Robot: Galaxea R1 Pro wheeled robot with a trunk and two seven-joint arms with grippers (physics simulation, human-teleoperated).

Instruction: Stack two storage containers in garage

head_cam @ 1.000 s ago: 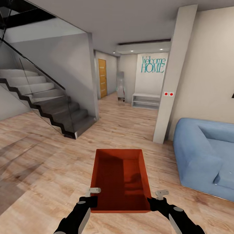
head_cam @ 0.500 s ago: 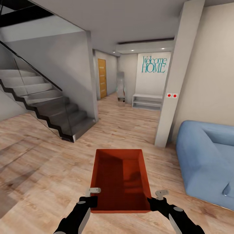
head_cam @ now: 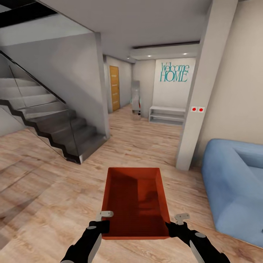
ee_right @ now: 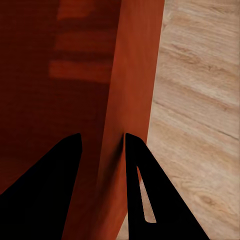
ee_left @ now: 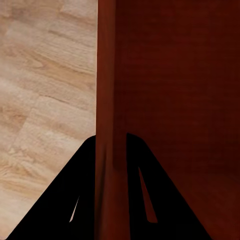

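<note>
Light wood-plank flooring (head_cam: 44,197) is spreading out under the robot in an open living room, with a dark glass-railed staircase (head_cam: 54,124) off to one side of the pale structural pillar (head_cam: 199,98) and a blue sofa (head_cam: 233,186) on the other; beyond the pillar, a hallway is running toward a wooden door (head_cam: 114,87) and a wall lettered "Welcome HOME" (head_cam: 174,72).

The storage container (head_cam: 136,201) — an orange-red, lidless rectangular box — is hanging above the planks in front of the pillar, carried between both arms. The left gripper (head_cam: 104,219) is pinching the container's near left wall, and in the left wrist view its two dark fingers (ee_left: 75,200) are sitting either side of that thin wall, closed onto it. The right gripper (head_cam: 179,221) is doing the same at the near right wall, its fingers (ee_right: 145,190) straddling the wall and clamped on it. The container is holding nothing — its ribbed bottom is bare, carrying only shadows.

The risk, as I judge it, is lying in the grip itself: both pinches are sitting at the near end, so the far end is cantilevering out, and a sharp turn or stop of the base could be tipping the box or sliding the thin walls out of the fingers. The pillar and the sofa corner are narrowing the way ahead, so a wide swing could be clipping the container's far end.
</note>
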